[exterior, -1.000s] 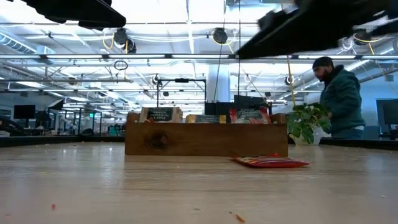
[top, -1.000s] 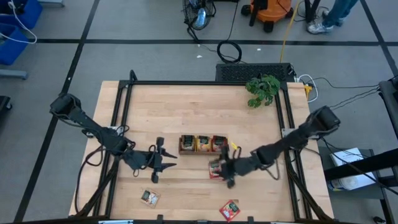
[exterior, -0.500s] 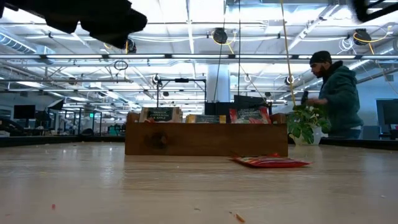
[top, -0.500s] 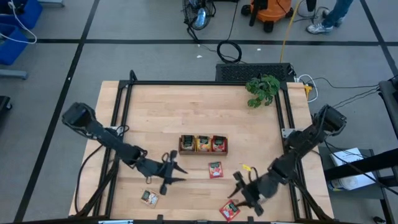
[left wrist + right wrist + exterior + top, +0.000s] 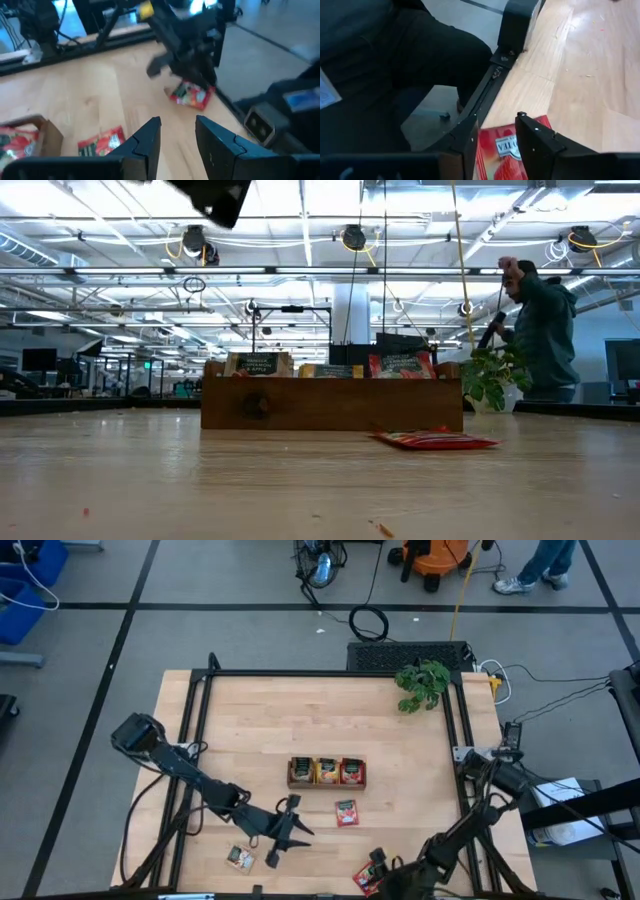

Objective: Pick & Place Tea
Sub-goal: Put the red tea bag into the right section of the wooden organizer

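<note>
While three sachets were seen lying loose on the table (image 5: 300,720), the job was judged only partly done. Nearest the front edge, a red sachet (image 5: 368,878) lay a little right of the middle, and the right gripper (image 5: 378,870) was placed low over it; in the right wrist view that sachet (image 5: 507,150) was seen between the two fingers (image 5: 537,142), which were parted, with no contact made. Nothing was held there, so a grasp was judged to be the step in hand. At the front on the left, a pale sachet (image 5: 240,858) lay flat, and the left gripper (image 5: 283,840) was held well above the table, to the right of it, its fingers (image 5: 147,140) set a little apart with nothing between them. Farther in, a second red sachet (image 5: 346,813) was seen lying flat, just in front of the tray (image 5: 327,783). In the tray itself, sachets were seen standing in all three compartments: a dark green lot (image 5: 302,770) on the left, an orange lot (image 5: 327,771) in the middle and a red lot (image 5: 351,771) on the right. Most of the tea was therefore judged already sorted, with three pieces left to be lifted and filed. Beyond the tray, a plant (image 5: 423,683) stood at the far edge, untouched.
</note>
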